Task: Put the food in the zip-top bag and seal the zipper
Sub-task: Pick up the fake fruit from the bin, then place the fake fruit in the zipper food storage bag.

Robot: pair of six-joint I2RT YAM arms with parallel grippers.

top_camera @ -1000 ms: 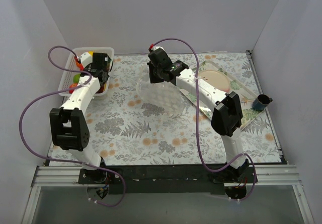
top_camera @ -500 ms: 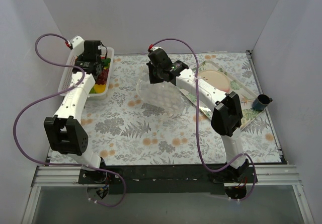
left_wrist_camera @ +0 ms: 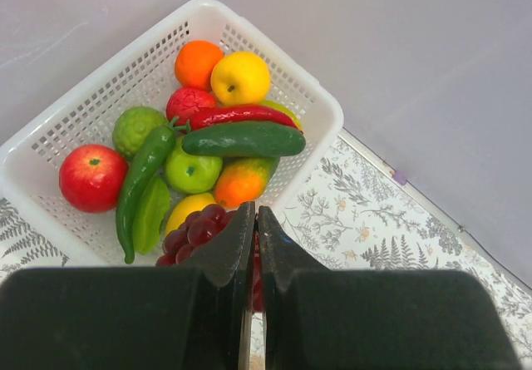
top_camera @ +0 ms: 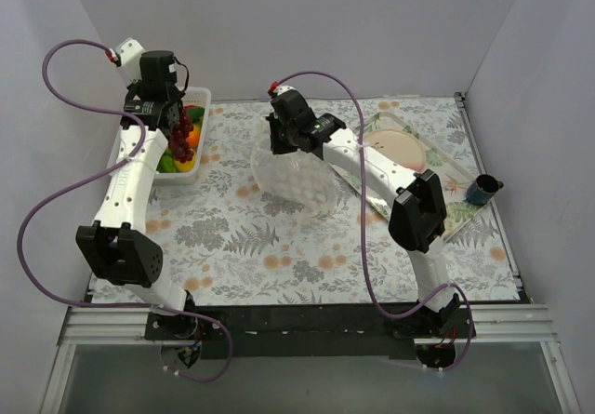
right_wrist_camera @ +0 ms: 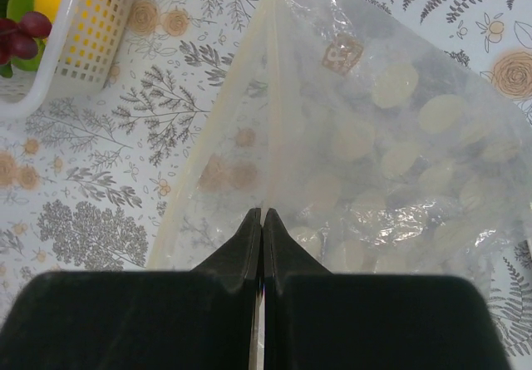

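Upper left of the overhead view: the left gripper [top_camera: 173, 127] hangs over the white slotted basket [top_camera: 202, 98] with its jaws pinched tight on a bunch of dark purple grapes [top_camera: 180, 140], which dangles just above the basket's right-hand side. The left wrist view shows the jaws all but closed, the grapes [left_wrist_camera: 196, 230] tucked at their tips. Below them the rest of the food lies in the basket [left_wrist_camera: 108, 66]: an orange [left_wrist_camera: 198, 62] and a yellow fruit [left_wrist_camera: 240, 77] at the far corner, a long green cucumber [left_wrist_camera: 243, 138] lying crosswise beneath a red chilli [left_wrist_camera: 241, 115], a red apple [left_wrist_camera: 91, 177] at the left and a green apple [left_wrist_camera: 191, 170] in the middle.

At upper centre, the right gripper [top_camera: 282, 144] has its jaws clamped on the near-left edge of the zip-top bag [top_camera: 299, 180], a clear polka-dot pouch held up over the floral tabletop [top_camera: 279, 247], well apart from the basket. In the right wrist view the jaws meet on the bag's [right_wrist_camera: 374, 137] pale zipper [right_wrist_camera: 268, 112], which runs straight up the frame from the fingertips.

To the right lie a shiny tray [top_camera: 462, 223] with a beige plate [top_camera: 398, 148], and beside it a dark cup [top_camera: 483, 190].
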